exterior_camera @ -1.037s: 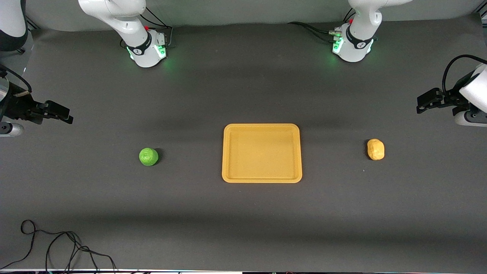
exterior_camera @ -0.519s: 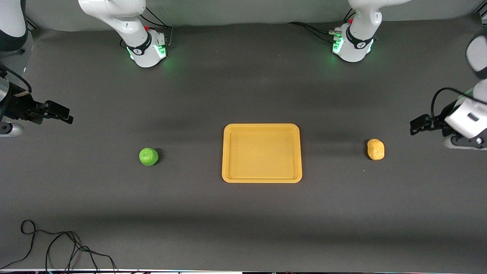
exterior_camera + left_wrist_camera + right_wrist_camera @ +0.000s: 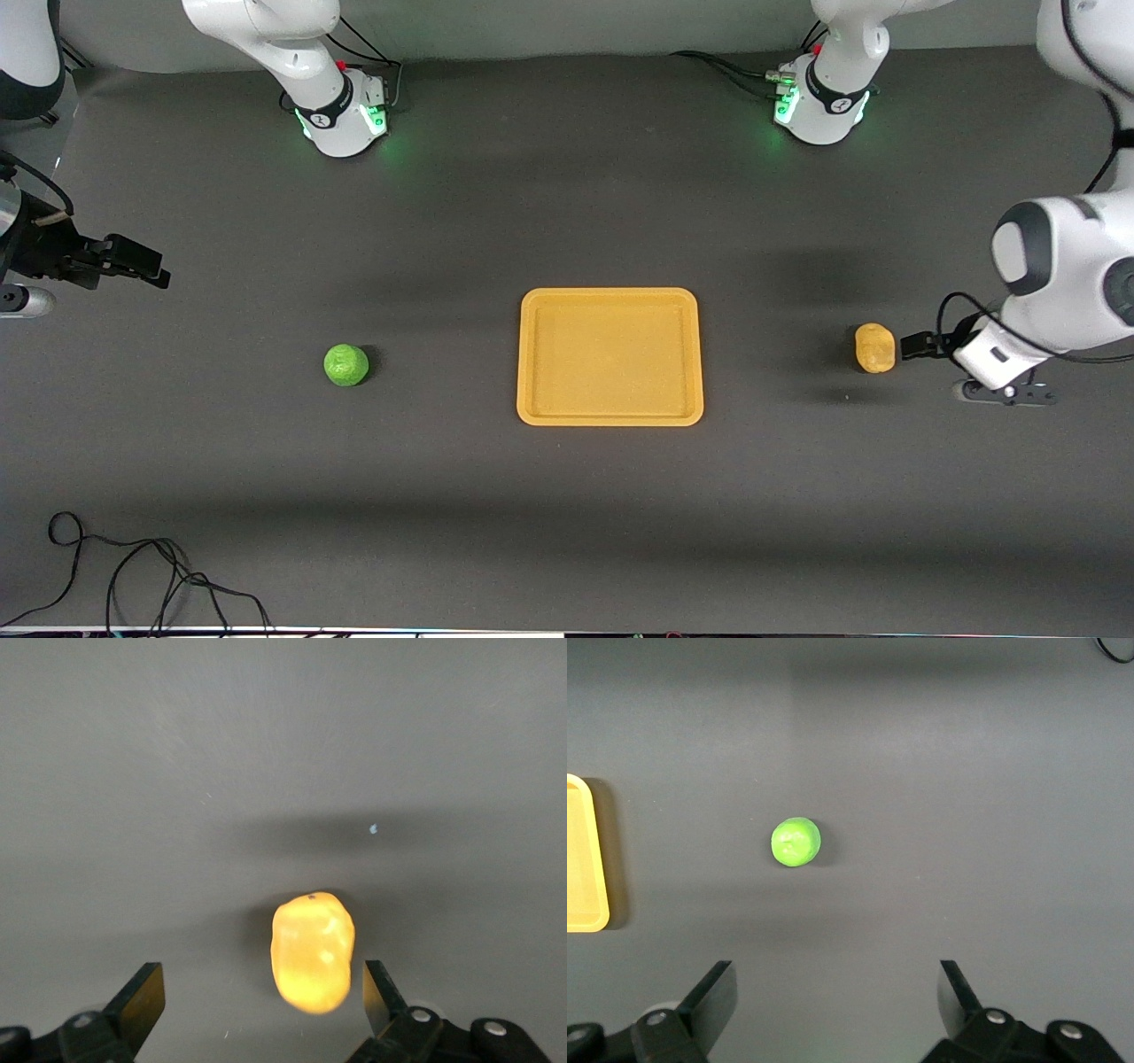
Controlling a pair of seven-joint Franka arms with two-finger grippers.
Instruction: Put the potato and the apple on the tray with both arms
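The yellow-tan potato (image 3: 874, 347) lies on the dark table toward the left arm's end, beside the orange-yellow tray (image 3: 610, 416). My left gripper (image 3: 912, 346) is open well above the table near the potato, at the side away from the tray. In the left wrist view the potato (image 3: 313, 950) sits just ahead of the open gripper (image 3: 263, 992), closer to one finger. The green apple (image 3: 345, 364) lies toward the right arm's end. My right gripper (image 3: 146, 266) is open and waits high near that table end, apart from the apple (image 3: 796, 842).
The tray is empty and its corner shows in the right wrist view (image 3: 583, 904). A loose black cable (image 3: 133, 576) lies at the near corner at the right arm's end. Both arm bases (image 3: 341, 115) stand along the table's back edge.
My left arm has swung down and in toward the potato, bringing its open gripper from the table end to well above the table near it. The right arm, apple, potato and tray have not moved.
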